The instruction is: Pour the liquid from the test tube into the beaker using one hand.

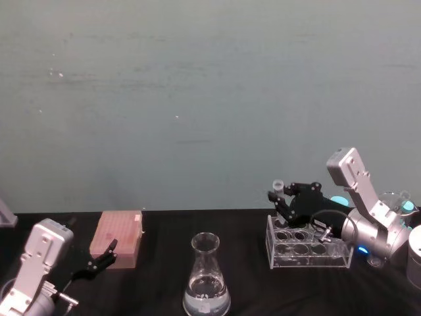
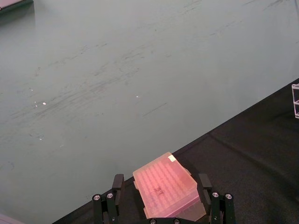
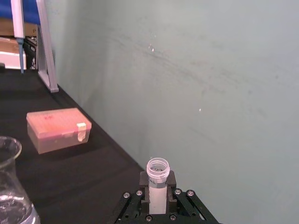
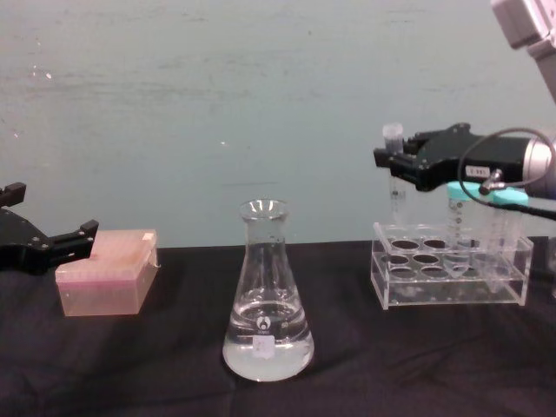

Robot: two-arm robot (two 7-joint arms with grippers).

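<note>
Test tube (image 4: 397,195) upright, mouth up, pinched in right gripper (image 4: 393,165) just above rack (image 4: 447,282) — vertical, likely so nothing spills. Beaker (image 4: 267,295) at tube's 8 o'clock, well apart. Left gripper (image 1: 102,255) idle, fingers spread, at beaker's 9 o'clock.

The black tabletop (image 4: 174,365) carries several things. A pink box (image 4: 106,280) sits toward its left edge, the glass beaker (image 4: 267,300) stands near the middle front, and a clear tube rack (image 4: 450,276) stands toward the right, nearer the back edge.
</note>
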